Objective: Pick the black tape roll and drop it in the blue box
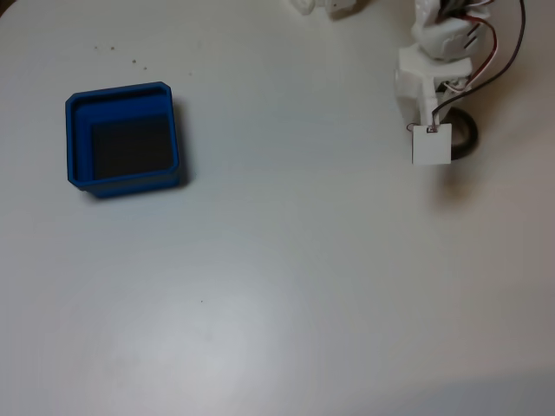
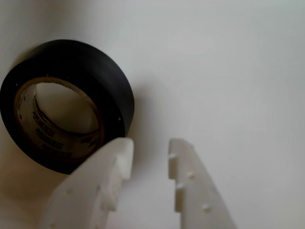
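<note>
1. Wrist view: gripper point(image 2: 150, 149) low over the white table point(image 2: 228, 71), fingers a little apart with bare table in the gap, gripping nothing.
2. Tape point(image 2: 66, 105) lies flat on the table just left of the fingers in the wrist view; the left finger point(image 2: 102, 181) overlaps its lower right edge, whether it touches I cannot tell. The right finger point(image 2: 190, 186) is clear of the roll.
3. Tape is black outside, with a pale core carrying dark print, and table showing through the hole.
4. Fixed view: white arm point(image 1: 434, 69) at upper right, red and black wires along it; a square white part point(image 1: 431, 145) covers most of the tape point(image 1: 466, 134), leaving a dark arc at its right edge.
5. Box point(image 1: 123, 143) sits at left in the fixed view, blue walls, dark floor, nothing in it, well apart from arm and tape.
6. A few small dark specks point(image 1: 121, 54) on the table point(image 1: 286, 286) above the box.
</note>
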You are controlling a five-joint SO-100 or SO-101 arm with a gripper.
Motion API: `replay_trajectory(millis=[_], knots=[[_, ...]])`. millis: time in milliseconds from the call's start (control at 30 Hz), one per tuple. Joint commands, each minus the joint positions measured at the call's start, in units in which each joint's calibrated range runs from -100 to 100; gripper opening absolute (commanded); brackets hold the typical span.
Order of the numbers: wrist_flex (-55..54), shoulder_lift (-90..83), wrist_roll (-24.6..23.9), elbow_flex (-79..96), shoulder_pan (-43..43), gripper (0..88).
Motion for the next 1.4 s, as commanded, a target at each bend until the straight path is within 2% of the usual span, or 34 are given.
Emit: replay_trajectory(millis=[0, 267, 467, 567, 1367], knots=[[0.49, -3.42, -0.24, -1.60, -0.08, 1.6], [-0.33, 0.18, 0.37, -1.87, -3.79, 2.7], [-0.42, 1.35, 0.46, -1.96, -7.60, 12.4], [-0.42, 1.43, 0.46, -1.96, -8.09, 14.4], [-0.42, 6.20, 0.29, -2.05, -7.50, 15.3]])
